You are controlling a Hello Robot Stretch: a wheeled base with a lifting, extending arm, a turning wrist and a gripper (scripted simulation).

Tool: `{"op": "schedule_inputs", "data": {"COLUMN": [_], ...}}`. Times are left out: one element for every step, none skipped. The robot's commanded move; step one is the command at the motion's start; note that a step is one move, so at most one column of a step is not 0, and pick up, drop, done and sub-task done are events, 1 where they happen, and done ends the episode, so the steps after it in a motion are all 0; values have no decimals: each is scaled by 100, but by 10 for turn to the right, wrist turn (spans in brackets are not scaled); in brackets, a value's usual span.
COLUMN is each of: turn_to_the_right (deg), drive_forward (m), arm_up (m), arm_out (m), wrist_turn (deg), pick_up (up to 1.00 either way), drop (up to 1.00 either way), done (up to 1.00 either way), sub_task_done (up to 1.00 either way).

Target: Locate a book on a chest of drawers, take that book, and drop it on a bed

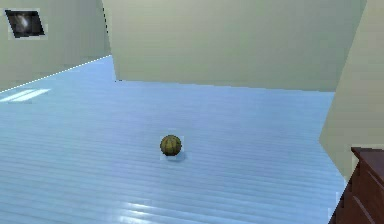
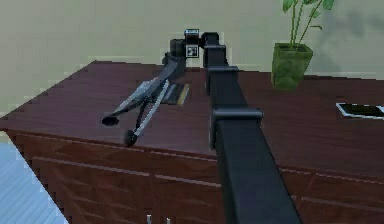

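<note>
One flat thin slab (image 2: 178, 95), likely the book, spotted lying mid-top on the chest of drawers (image 2: 290, 125), close by the claw (image 2: 120, 128); cannot tell whether claw holds anything; judged light, stiff, slick-faced, so take across one thin edge.

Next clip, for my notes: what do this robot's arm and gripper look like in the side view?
The arm is a dark, square-sectioned bar built of stepped segments. At its far end sit two small white squares with black marks. The gripper has a dark body and two long, thin, grey jaws.
</note>
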Motion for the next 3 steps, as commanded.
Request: {"op": "schedule_inputs", "data": {"turn_to_the_right": [0,0,0], "drive_forward": [0,0,0], "arm_up": [0,0,0], "arm_out": [0,0,0], "wrist_turn": [450,450,420], "pick_up": [0,0,0], "drop": [0,0,0], "done": [0,0,0], "sub_task_done": [0,0,0]}}
